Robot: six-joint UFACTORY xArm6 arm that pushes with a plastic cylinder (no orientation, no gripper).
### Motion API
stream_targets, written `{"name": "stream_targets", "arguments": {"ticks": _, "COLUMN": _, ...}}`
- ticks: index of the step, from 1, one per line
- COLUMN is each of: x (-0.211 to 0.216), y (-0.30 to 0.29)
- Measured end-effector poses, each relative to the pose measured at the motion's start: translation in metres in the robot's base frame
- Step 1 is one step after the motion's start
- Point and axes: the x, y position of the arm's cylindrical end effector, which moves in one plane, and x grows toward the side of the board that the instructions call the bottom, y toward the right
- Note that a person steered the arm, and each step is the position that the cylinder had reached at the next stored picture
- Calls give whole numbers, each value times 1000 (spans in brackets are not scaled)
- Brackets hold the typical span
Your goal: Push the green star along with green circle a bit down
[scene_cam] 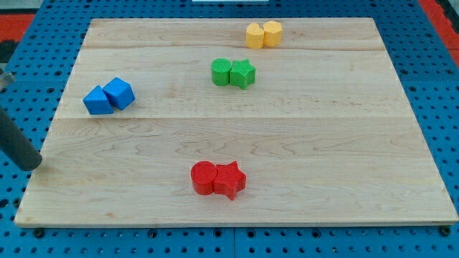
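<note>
Your green circle (221,72) and green star (243,73) sit touching, ribbed tops showing, far of centre on the pale wooden board (323,143). My tip (32,166) (a bare dark rod, with nothing to open or close) is off the board's left edge, well apart from them. Bare wood lies between the greens and the near red circle (204,178) and red star (230,179).
</note>
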Motion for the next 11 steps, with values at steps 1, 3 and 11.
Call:
{"name": "stream_targets", "arguments": {"ticks": 1, "x": -6, "y": -5}}
{"name": "stream_targets", "arguments": {"ticks": 3, "x": -40, "y": 56}}
{"name": "stream_targets", "arguments": {"ticks": 11, "x": -190, "y": 354}}
